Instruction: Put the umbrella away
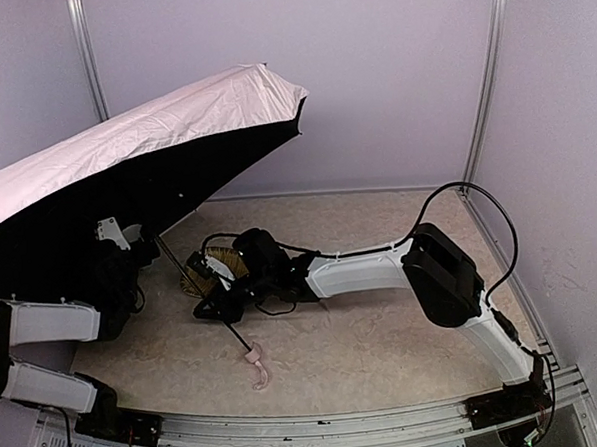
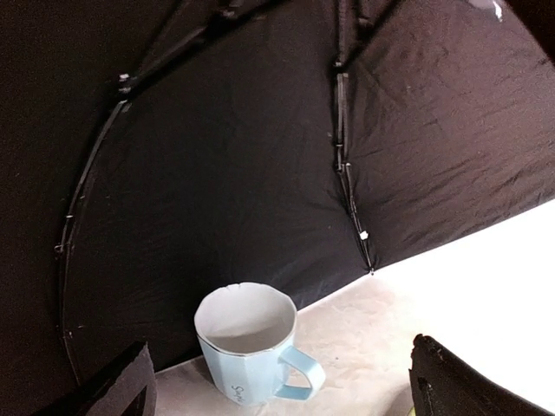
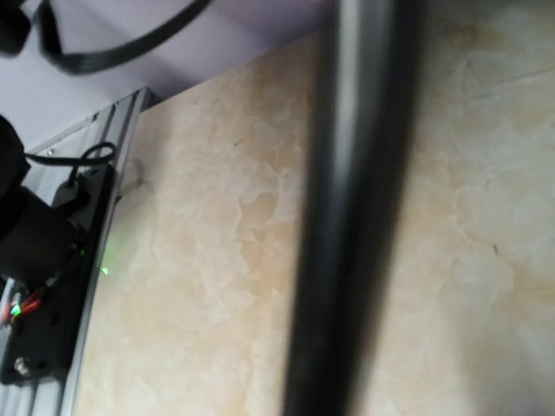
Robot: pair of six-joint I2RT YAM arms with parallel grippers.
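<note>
The umbrella (image 1: 153,121) stands open at the left, pale pink outside and black inside, its rim resting on the table. Its thin black shaft (image 1: 236,337) slants down to the small pink handle (image 1: 254,361) lying on the table. My right gripper (image 1: 211,308) is shut around the shaft just above the handle. In the right wrist view the shaft (image 3: 355,217) is a blurred black bar very close to the lens, and the fingers do not show. My left gripper (image 2: 286,394) is open under the canopy, facing the black lining (image 2: 217,156) and its ribs.
A pale blue mug (image 2: 245,342) stands upright on the table just in front of my left gripper, under the canopy. A woven yellow tray (image 1: 219,264) lies behind my right gripper. A metal rail (image 1: 339,422) runs along the near edge, and walls close in the back and right.
</note>
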